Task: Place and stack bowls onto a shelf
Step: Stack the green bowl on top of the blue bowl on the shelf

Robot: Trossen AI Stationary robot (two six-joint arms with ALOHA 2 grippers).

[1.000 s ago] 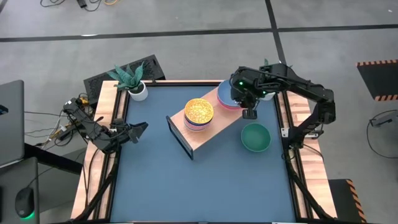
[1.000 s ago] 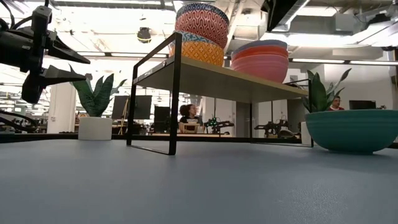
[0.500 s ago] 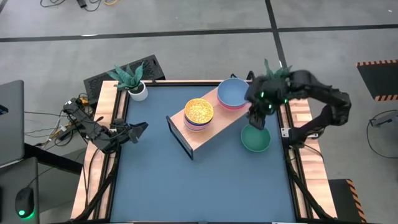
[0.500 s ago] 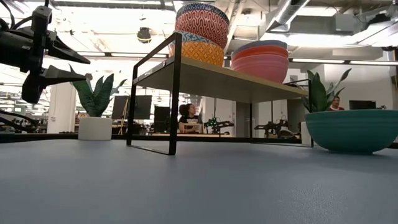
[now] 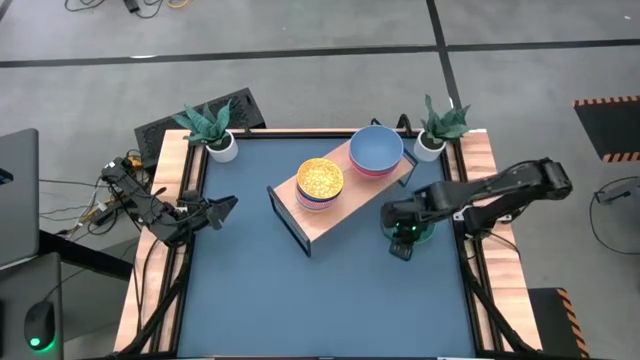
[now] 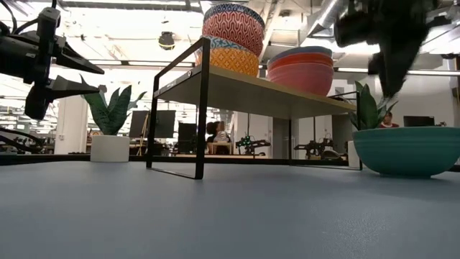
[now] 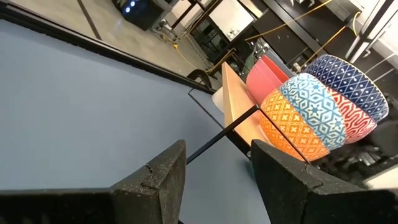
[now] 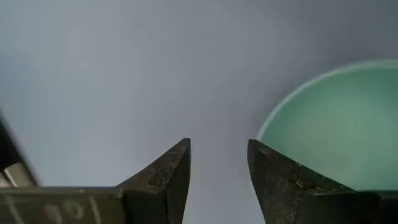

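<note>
The right gripper (image 5: 401, 243) hangs with its fingers apart, holding nothing, just above the rim of the teal bowl (image 6: 406, 150) on the blue table (image 5: 250, 290). Beside it stands the wooden shelf (image 5: 335, 215) with two bowl stacks. The left gripper (image 5: 222, 208) waits open far across the table.

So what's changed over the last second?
The right gripper swung away from the pink stack on the shelf and came down over the teal bowl, jaws open, holding nothing. The left gripper, the patterned stack and the teal bowl stayed put.
</note>
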